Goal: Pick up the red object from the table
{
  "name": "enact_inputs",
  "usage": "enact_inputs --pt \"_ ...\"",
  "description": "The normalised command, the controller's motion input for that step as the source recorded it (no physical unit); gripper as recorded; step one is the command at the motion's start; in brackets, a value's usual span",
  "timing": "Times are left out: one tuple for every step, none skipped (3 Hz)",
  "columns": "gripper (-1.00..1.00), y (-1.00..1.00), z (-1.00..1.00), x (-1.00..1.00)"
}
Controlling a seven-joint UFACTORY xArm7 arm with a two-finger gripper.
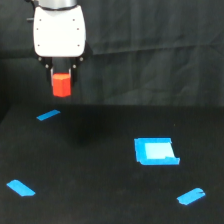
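The red object (62, 85) is a small red-orange block held up in the air at the upper left of the exterior view, well above the table (100, 170). My gripper (62, 86) hangs from the white arm head (59, 30) and is shut on the block, its dark fingers flanking the block's sides. The block's lower part shows below the fingers; its top is in view between the fingertips. A faint dark shadow lies on the table below.
Blue tape strips lie on the black table: one (48, 115) below the gripper, one (21, 188) at the front left, one (191, 196) at the front right. A blue square patch (156, 151) sits right of centre. Black cloth backdrop (160, 50) hangs behind.
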Motion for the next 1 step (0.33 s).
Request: enact_inputs --pt "-0.99 -0.02 0.09 0.0"
